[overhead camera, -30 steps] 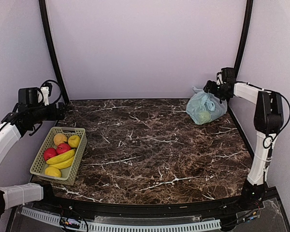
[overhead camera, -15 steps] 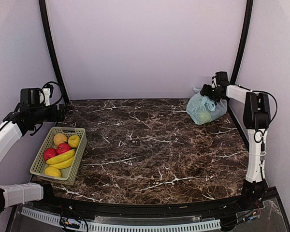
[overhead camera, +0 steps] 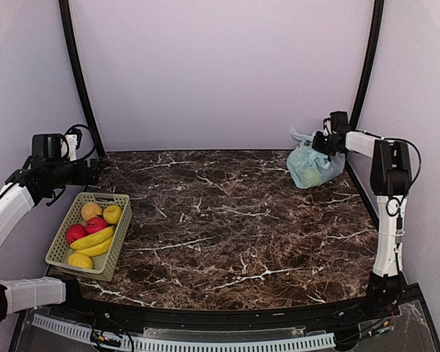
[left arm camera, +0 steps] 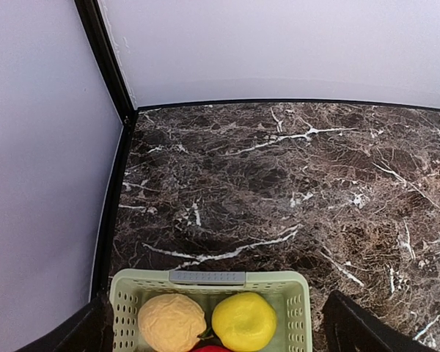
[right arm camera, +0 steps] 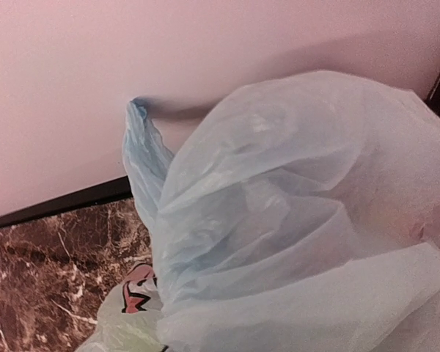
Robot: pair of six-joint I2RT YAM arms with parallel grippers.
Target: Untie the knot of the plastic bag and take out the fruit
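The dark marble table (overhead camera: 227, 220) is filling the middle of the top view. The bag (overhead camera: 313, 167) is sitting in the table's upper right corner, close to the back wall and the right-hand post, bulging and crinkled. In the right wrist view it is taking up most of the frame, with a twisted tail of plastic (right arm camera: 137, 139) sticking up at upper left and a red and black print (right arm camera: 138, 293) showing at lower left. The knot cannot be picked out.

The basket (overhead camera: 123, 233) is lying at the table's left edge, lower left of the top view. The right gripper (overhead camera: 324, 141) is sitting at the top of the bag. Its fingers are hidden, so I cannot tell whether it is clenched on the plastic. The left gripper (overhead camera: 95, 171) is hovering by the basket's upper end. It is spread wide and grasping nothing, and its fingers (left arm camera: 356, 331) are showing in the bottom corners of the left wrist view.

A green fruit (overhead camera: 309, 177) is showing faintly through the lower part of the bag. Bananas (overhead camera: 94, 240) and apples (overhead camera: 86, 229) are lying in the basket.
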